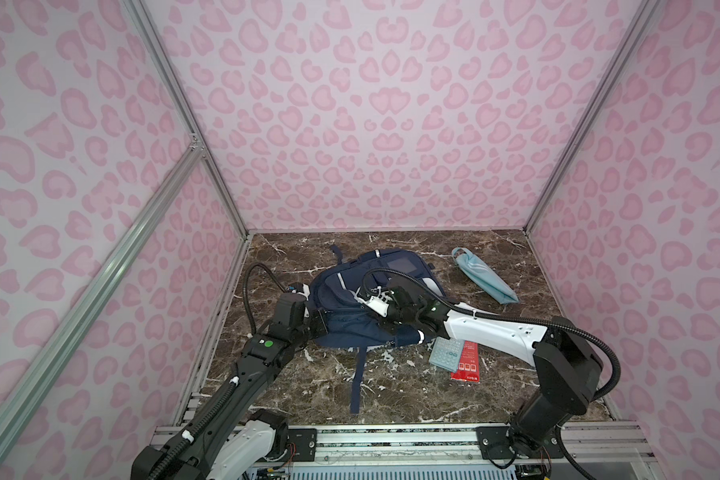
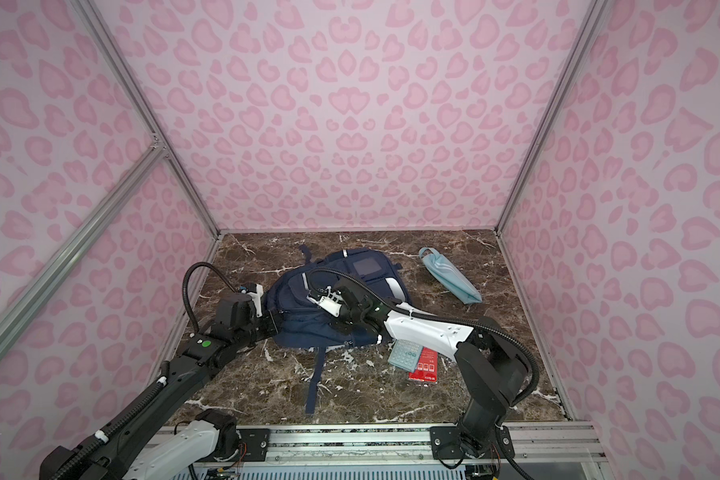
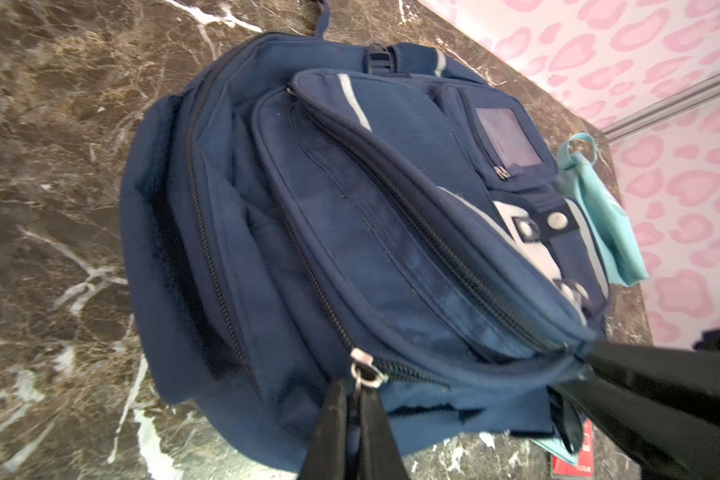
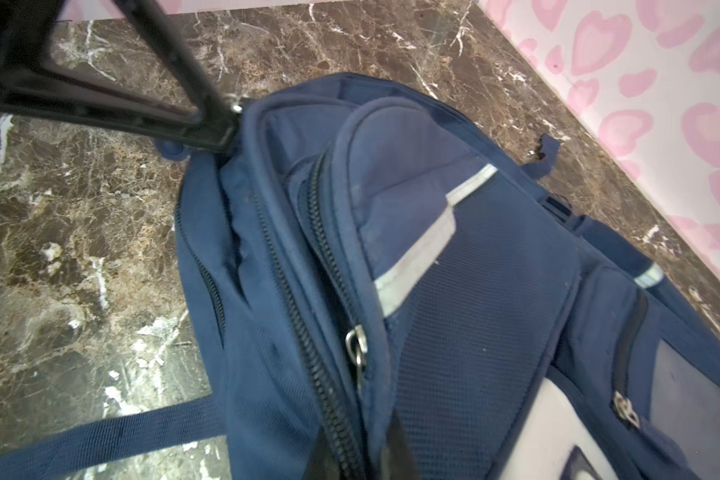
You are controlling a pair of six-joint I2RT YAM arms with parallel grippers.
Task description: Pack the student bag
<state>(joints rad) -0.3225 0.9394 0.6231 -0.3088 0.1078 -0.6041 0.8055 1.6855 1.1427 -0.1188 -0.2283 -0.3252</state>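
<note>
Marble tabletop [image 1: 391,395], seen in a top view, bears the student bag [image 1: 337,320] at its middle. Left wrist view: the left gripper [image 3: 352,399] is clamped on a zipper pull [image 3: 364,372]. Right wrist view: the right gripper [image 4: 360,453] pinches the bag's seam, probably bracing it for unzipping.

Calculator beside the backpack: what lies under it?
A flat red packet lies partly under the calculator. How far it runs beneath is covered; the right arm hides their far edges.

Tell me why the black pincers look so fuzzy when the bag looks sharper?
Left wrist view: the left pincer sits nearest the lens and smears, the bag beyond is sharper; right wrist view: the right pincer blurs the same way; in both top views everything looks crisp.
</note>
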